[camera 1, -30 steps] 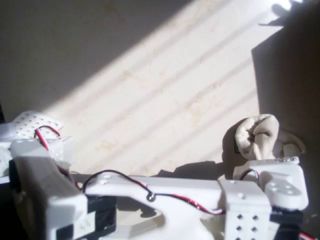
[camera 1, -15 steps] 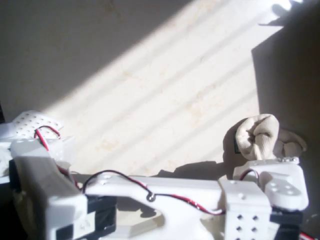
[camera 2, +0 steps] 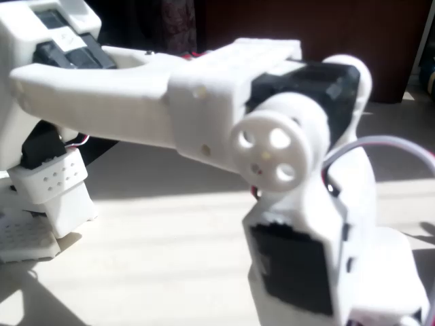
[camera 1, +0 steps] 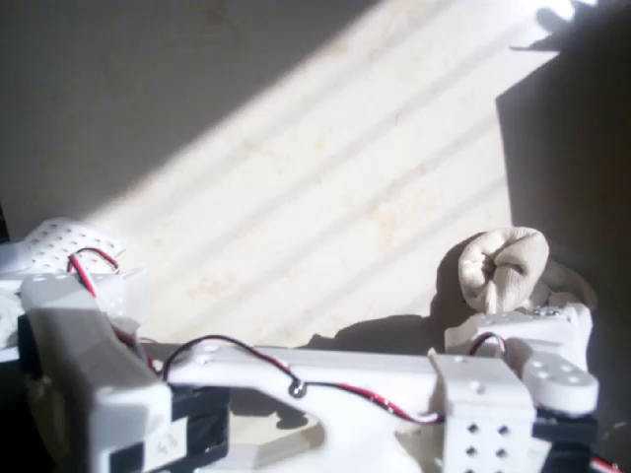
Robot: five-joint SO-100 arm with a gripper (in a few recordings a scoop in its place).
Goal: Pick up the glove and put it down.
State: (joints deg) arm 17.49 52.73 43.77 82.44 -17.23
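Looking down from overhead, the white arm (camera 1: 325, 379) lies nearest, its gripper head (camera 1: 527, 345) pushed up against the cream knitted glove (camera 1: 505, 268), which bunches just beyond it on the sunlit table (camera 1: 296, 168). Can't tell whether the fingers are spread or pinched, since the head hides them. I'd probably lift slowly so the soft knit doesn't slip out.

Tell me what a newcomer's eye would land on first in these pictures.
The white arm stretches across the bottom of the overhead view and looms close and blurred in the fixed view. Next comes the bunched cream glove at lower right, right at the arm's far end; whether the jaws grip it cannot be told. A diagonal band of sunlight crosses the table.
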